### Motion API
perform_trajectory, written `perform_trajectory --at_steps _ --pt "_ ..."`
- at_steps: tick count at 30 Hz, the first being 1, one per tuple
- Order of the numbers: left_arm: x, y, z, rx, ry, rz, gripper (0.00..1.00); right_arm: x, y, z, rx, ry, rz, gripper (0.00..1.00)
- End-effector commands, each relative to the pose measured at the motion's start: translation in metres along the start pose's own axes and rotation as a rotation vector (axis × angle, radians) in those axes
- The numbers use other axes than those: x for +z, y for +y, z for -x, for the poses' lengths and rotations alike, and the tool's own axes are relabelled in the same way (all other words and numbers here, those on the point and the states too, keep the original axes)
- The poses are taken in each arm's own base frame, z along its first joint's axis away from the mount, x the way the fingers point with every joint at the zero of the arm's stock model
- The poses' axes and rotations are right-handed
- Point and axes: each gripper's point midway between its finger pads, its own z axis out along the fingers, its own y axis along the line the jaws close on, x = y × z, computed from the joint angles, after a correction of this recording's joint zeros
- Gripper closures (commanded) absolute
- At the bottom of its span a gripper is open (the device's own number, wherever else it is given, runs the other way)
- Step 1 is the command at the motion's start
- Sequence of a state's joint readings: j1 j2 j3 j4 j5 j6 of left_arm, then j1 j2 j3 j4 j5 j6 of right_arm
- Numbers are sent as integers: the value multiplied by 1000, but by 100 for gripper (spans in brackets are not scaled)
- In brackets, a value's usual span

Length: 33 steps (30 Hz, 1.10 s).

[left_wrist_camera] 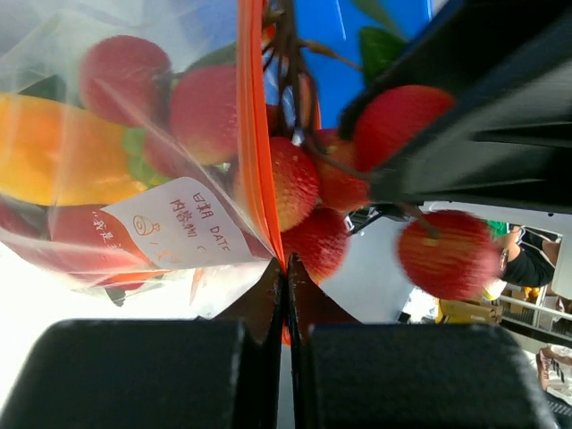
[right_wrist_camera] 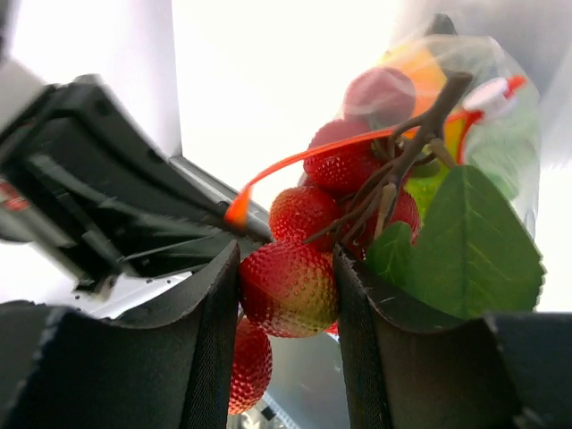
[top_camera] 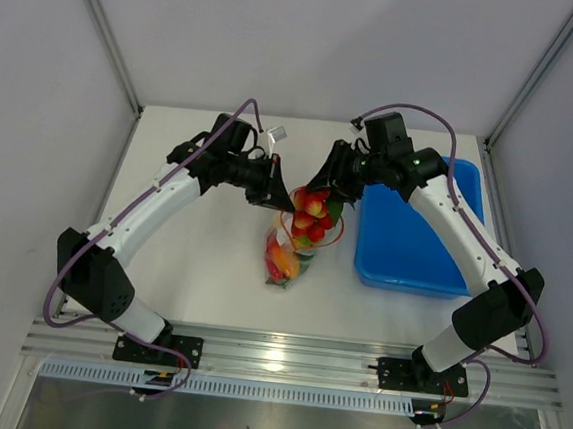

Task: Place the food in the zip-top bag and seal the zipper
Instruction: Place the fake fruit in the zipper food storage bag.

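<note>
One bunch point(top_camera: 312, 214) of bumpy red toy fruit, on a brown stem with a green leaf point(right_wrist_camera: 465, 241), sits right at the mouth of the clear bag point(top_camera: 285, 258), its lower berries ringed by the orange-red zipper point(left_wrist_camera: 253, 134). Inside the bag, below the bunch, are a yellow-orange mango point(left_wrist_camera: 63, 152) and some green pieces, and a white label point(left_wrist_camera: 183, 223) with red print lies on the plastic. The right hand point(right_wrist_camera: 284, 290), reaching in from the bag's right, pinches one berry of the bunch between its two fingers, which are half spread around it. The left hand point(left_wrist_camera: 286, 308), on the bag's left, is pressed together on the zipper, and the strip runs up from between its fingertips. The bag's bottom end points toward the arm bases over the white surface point(top_camera: 202, 257); whether it rests there I cannot tell. A blue tub point(top_camera: 414, 246) stands on the surface just right of the bag.
</note>
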State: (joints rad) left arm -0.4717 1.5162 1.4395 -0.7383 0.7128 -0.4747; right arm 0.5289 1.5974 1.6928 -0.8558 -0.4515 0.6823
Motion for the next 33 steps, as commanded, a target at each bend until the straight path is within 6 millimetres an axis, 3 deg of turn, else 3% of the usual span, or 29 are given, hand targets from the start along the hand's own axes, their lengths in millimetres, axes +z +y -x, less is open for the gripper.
perform_trajectory --at_steps 1,8,16,24,25,28,30,31,33 --pt "-14 -30 3 51 -37 -80 99 2 7 5 28 -59 38 100" --pt "-14 -40 5 32 -21 -134 99 17 -30 -21 -89 -51 -150 99" --pt "-13 -47 6 8 -16 -169 99 41 -61 -18 -140 -63 -367 93" --pt "-12 -51 11 -3 -16 -184 99 59 -49 -27 -240 -18 -361 90" --pt "-11 -51 11 -5 -15 -187 99 61 -50 -30 -250 1 -353 87" --pt "-10 -49 10 -7 -15 -190 99 59 -44 -36 -270 33 -319 62" --pt "-9 -46 8 -9 -11 -181 99 54 -40 -40 -287 48 -295 43" --pt "-8 -45 7 -11 -8 -179 100 51 -38 -41 -286 53 -283 30" --pt "-8 -44 6 -12 -6 -178 99 44 -32 -46 -292 71 -263 19"
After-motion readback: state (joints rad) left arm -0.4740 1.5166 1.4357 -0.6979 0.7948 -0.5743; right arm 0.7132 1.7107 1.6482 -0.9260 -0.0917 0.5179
